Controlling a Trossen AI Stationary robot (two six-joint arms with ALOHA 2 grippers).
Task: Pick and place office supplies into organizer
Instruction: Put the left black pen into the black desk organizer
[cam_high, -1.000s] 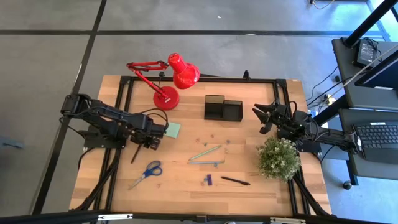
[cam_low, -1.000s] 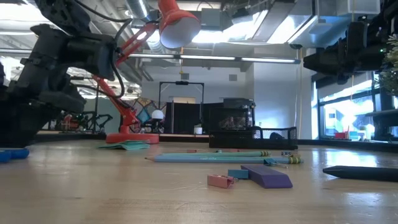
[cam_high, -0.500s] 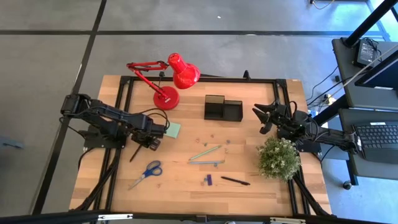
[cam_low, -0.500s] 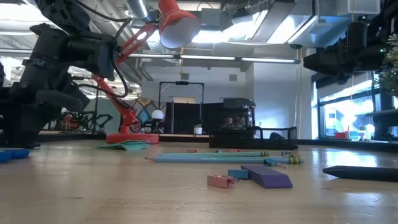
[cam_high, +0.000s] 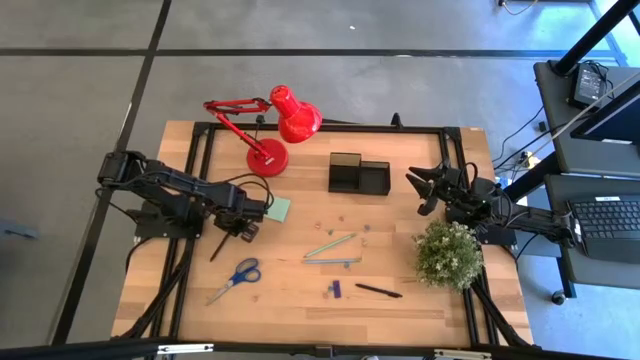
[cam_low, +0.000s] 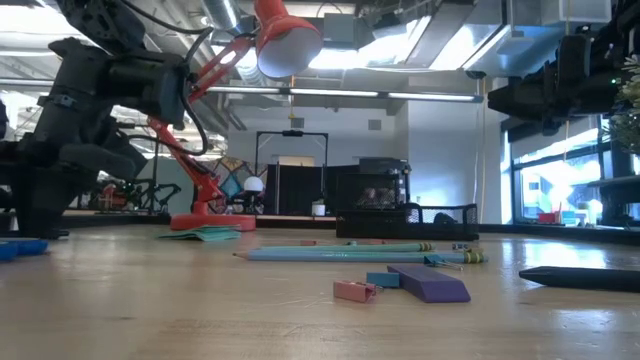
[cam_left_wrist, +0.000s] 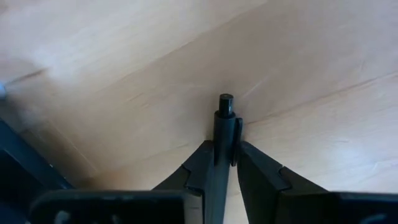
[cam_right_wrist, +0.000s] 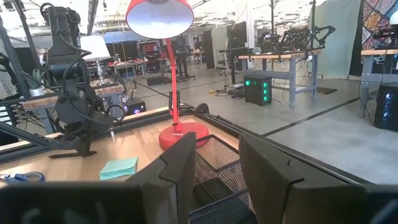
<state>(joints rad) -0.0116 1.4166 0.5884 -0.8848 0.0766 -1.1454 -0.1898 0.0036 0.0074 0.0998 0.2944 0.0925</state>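
Note:
My left gripper (cam_high: 243, 229) points down at the table's left side, shut on a black pen (cam_high: 217, 246) that lies on the wood. A pale green sticky-note pad (cam_high: 279, 208) lies just beyond it. Blue-handled scissors (cam_high: 236, 278), two light-blue pencils (cam_high: 332, 246), a purple piece (cam_high: 335, 288) and a second black pen (cam_high: 378, 291) lie flat on the table. The black organizer (cam_high: 359, 175) stands at the far middle. My right gripper (cam_high: 426, 190) hovers open to the organizer's right, holding nothing. My left gripper pinches the black pen's barrel (cam_left_wrist: 222, 140) between its two fingers, near the clip end (cam_left_wrist: 225, 104), which sticks out past the fingertips. The fingers come from above, pointing down, one on each long side of the pen. The pen lies flat on the table.
A red desk lamp (cam_high: 270, 125) stands at the far left of the organizer. A green bushy plant (cam_high: 447, 254) sits at the right, near my right arm. The black metal frame (cam_high: 300, 128) runs along the table's edges. A few small binder clips lie on the wood between the pencils and the organizer.
My left gripper has closed its fingers onto the black pen while staying in place above it, rolling a little at the wrist. The pen lies where it lay.

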